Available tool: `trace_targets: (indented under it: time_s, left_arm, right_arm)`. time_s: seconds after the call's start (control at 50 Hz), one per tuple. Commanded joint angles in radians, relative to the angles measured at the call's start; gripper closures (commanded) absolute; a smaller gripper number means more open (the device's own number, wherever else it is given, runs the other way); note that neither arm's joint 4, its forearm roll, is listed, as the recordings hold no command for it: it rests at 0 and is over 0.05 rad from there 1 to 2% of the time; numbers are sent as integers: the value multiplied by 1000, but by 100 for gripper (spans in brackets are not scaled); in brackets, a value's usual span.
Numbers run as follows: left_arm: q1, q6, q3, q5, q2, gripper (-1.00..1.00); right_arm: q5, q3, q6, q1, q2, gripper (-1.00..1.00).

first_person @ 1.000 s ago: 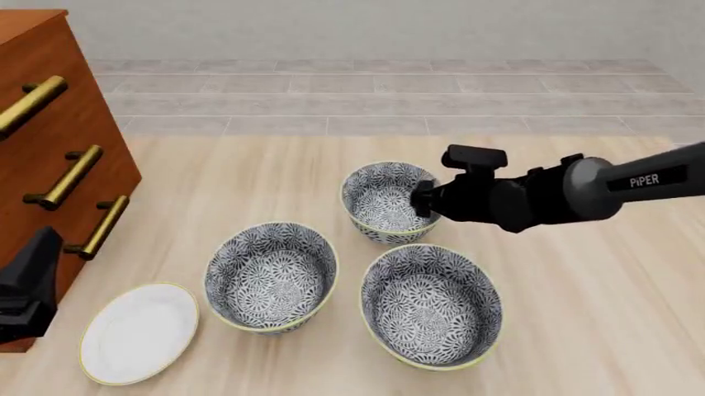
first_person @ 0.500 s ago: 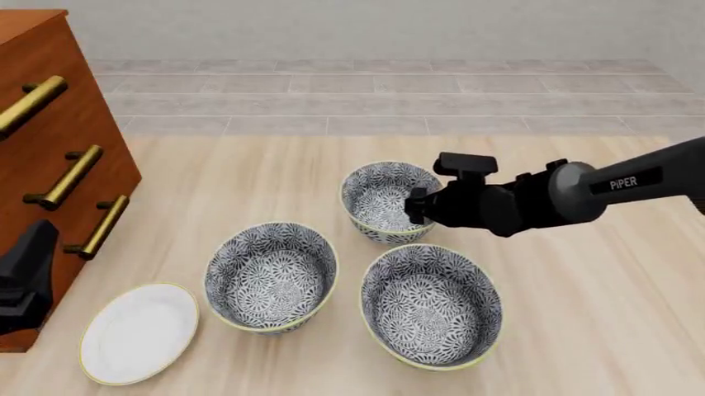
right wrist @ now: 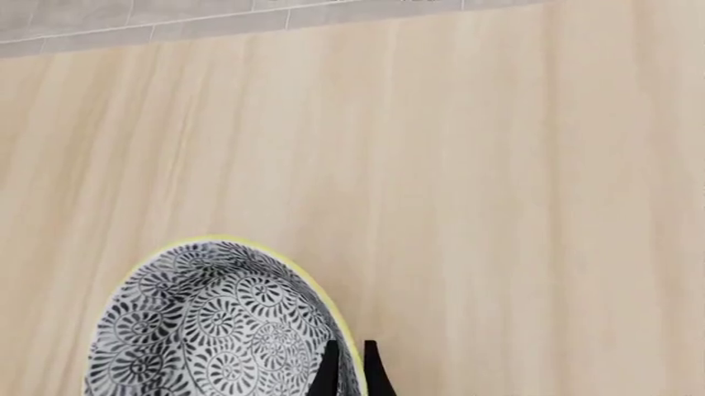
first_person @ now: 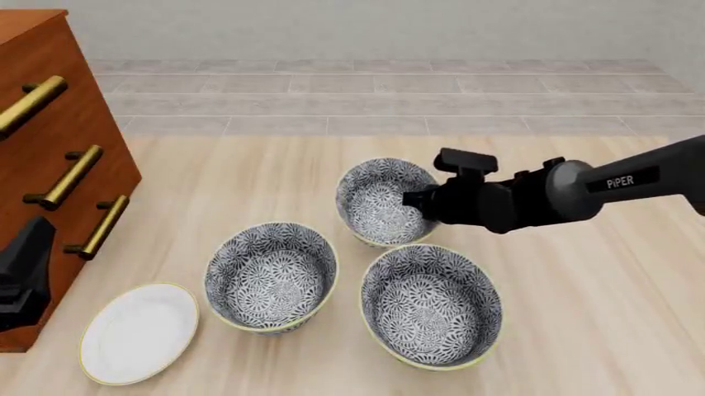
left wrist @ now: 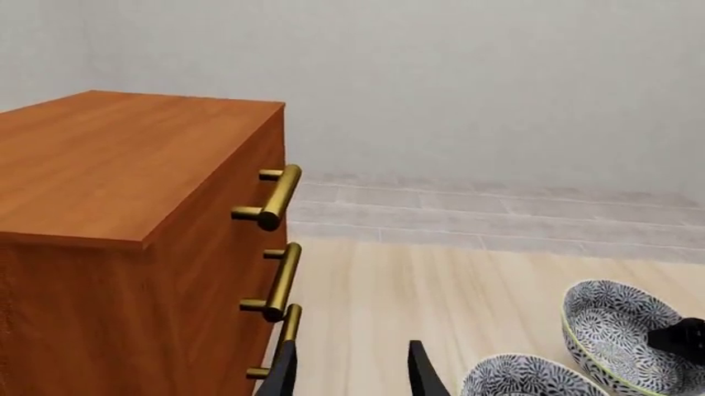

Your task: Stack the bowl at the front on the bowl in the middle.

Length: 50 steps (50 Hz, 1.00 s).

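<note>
Beside the wooden dresser (first_person: 61, 124) on the left of the table (first_person: 573, 280), your left gripper (left wrist: 350, 375) hangs with its fingers spread and holds nothing. The bowl in the middle (first_person: 271, 276) sits on the table between the white plate (first_person: 138, 332) and a third bowl (first_person: 431, 304). Behind them, your right gripper (first_person: 417, 200) has its fingers (right wrist: 330, 370) pinched nearly together on the right rim of the bowl at the back (first_person: 377, 202), which is tilted.
</note>
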State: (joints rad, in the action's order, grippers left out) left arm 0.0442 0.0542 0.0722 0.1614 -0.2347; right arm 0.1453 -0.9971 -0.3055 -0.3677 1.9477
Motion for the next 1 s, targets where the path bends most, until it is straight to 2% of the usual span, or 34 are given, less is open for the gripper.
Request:
trace_targets:
  time_s: [0.02,0.22,0.6,0.86,1.0]
  left_arm:
    - [1,0,-2,-1,4,-100]
    - [-1,1,-2,-10,16,-100]
    - [-6,-3,-23,-137,183,-100]
    - [5,-13,-13,-159,204,-100]
    - [6,12,-15,-146,197,-100]
  right_arm:
    - [10,5,-13,16,-4,100]
    - [-7,-9,-13,27,-72,100]
    - [-78,-22,-3,23,-223,100]
    - [-92,-6,3,1,-264,100]
    - [-107,23,12,-31,-328,100]
